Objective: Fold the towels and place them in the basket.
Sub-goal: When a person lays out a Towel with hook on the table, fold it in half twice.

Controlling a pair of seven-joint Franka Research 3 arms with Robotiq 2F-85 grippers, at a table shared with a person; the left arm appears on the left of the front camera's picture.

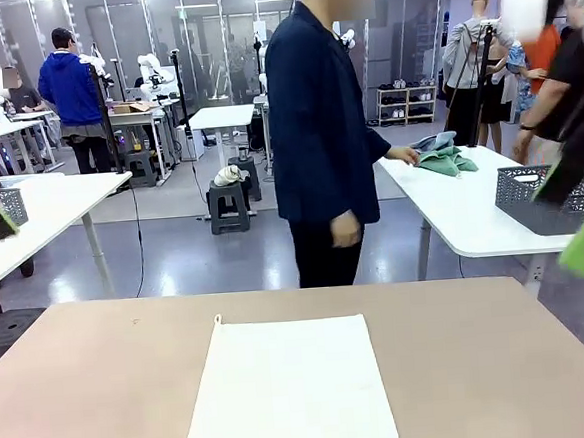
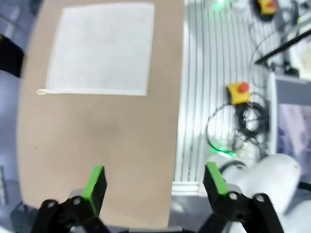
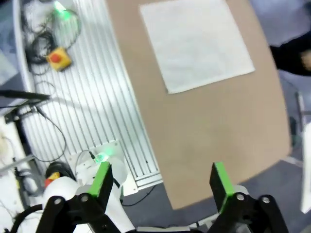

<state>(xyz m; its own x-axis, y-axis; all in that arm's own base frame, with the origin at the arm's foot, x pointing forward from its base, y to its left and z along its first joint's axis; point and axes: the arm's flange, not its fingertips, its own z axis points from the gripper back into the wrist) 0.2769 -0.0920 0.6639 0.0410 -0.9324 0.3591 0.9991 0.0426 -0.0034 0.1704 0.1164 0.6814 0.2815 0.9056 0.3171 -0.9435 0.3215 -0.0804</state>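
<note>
Front view puts the cream towel (image 1: 289, 390) flat and unfolded on our brown table (image 1: 83, 384), near our edge and about midway across, with its small loop (image 1: 218, 319) at the far left corner. Nothing touches it. Our left gripper (image 2: 154, 179) hangs high above the table edge, fingers spread wide with nothing between them. Our right gripper (image 3: 161, 180) does the same on its side, also empty. Across the table a person (image 1: 321, 127) stands turned sideways, one hand (image 1: 404, 155) at a heap of green and grey-blue cloths (image 1: 444, 158) on a white side table (image 1: 462, 207). A dark mesh basket (image 1: 541, 197) sits there too, well apart from our towel. We judge the task barely begun: no fold is made, we see nothing in the basket, and both folding and placing are left to do
</note>
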